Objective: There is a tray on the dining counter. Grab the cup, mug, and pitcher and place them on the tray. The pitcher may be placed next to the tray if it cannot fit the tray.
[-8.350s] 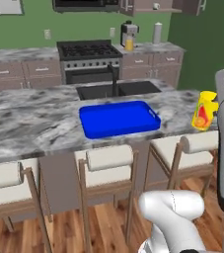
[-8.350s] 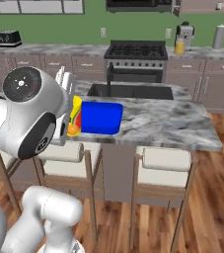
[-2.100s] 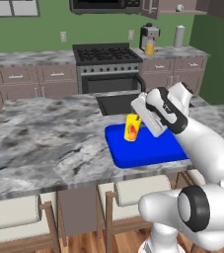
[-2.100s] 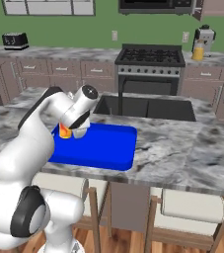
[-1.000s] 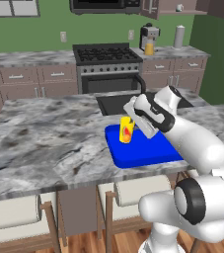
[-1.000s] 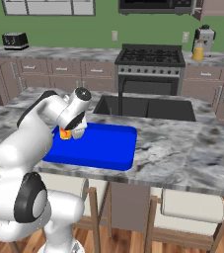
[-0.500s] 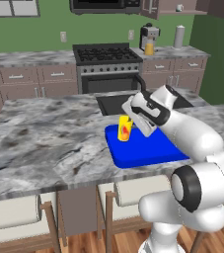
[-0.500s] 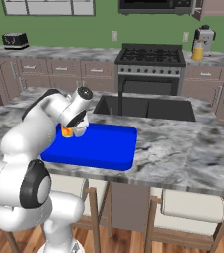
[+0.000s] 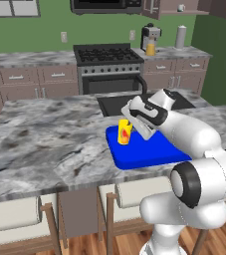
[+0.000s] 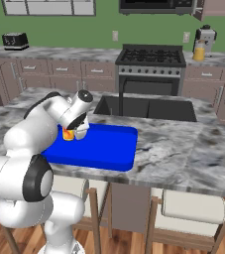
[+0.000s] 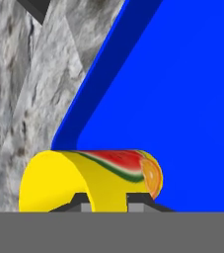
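Gripping yellow cup [image 11: 91, 179] between fingers [image 11: 138, 198], over blue tray [image 11: 182, 99]

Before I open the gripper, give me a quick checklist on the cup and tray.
1. Cup held by the gripper: ok, shut on its rim.
2. Cup over the tray: ok, near the tray's left rear corner, inside the rim.
3. Cup upright: ok in the left base view.
4. Cup base resting on the tray floor: cannot tell, contact not visible.
5. Landing spot free: ok, bare blue around the cup.
6. Pitcher and mug for later: pitcher sits on the back counter; mug cannot tell.
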